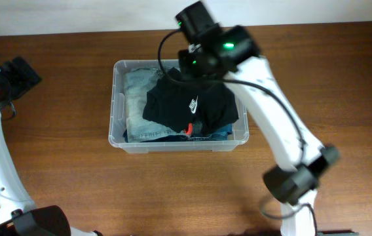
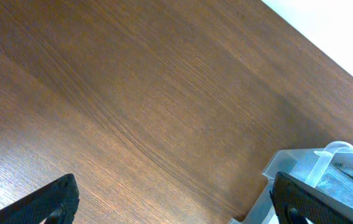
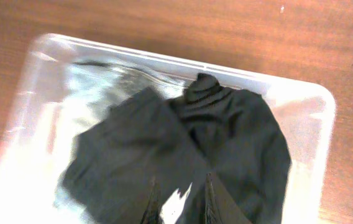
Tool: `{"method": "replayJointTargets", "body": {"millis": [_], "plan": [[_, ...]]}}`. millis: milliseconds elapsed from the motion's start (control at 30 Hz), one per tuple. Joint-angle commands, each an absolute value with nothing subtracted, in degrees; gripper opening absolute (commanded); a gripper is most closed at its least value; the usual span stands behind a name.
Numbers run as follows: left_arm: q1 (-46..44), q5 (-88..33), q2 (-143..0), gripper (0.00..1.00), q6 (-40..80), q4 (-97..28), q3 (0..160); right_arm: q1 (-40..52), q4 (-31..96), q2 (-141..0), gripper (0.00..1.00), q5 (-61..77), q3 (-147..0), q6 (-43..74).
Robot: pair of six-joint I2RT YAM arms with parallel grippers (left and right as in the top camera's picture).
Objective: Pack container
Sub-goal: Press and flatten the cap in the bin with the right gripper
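The clear plastic container (image 1: 116, 105) stands mid-table, filled with folded clothes. A black garment (image 1: 189, 105) with a white logo lies on top, over grey-blue denim (image 1: 139, 92). In the right wrist view my right gripper (image 3: 183, 198) hangs just above the black garment (image 3: 226, 143). Its jaws stand a little apart, with the white logo showing between them and nothing clamped. My left gripper (image 2: 175, 190) is wide open over bare wood, left of the container's corner (image 2: 288, 163), holding nothing.
A small red tag (image 1: 189, 129) peeks out at the container's front edge. My right arm (image 1: 284, 131) crosses the table to the right of the container. Brown wooden tabletop (image 1: 68, 183) surrounds it on all sides.
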State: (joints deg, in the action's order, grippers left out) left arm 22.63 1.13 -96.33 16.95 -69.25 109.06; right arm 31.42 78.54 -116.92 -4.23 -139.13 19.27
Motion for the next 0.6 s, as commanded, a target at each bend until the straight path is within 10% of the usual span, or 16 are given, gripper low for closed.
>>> {"method": "replayJointTargets", "body": {"millis": [0, 567], "plan": [[22.8, 1.5, -97.0, 0.99, 17.3, -69.3, 108.8, 32.5, 81.7, -114.5, 0.17, 1.6, -140.2, 18.9], [22.8, 1.5, -97.0, 0.99, 17.3, -69.3, 108.8, 38.9, 69.3, -115.9, 0.12, 2.2, -110.8, 24.2]]}}
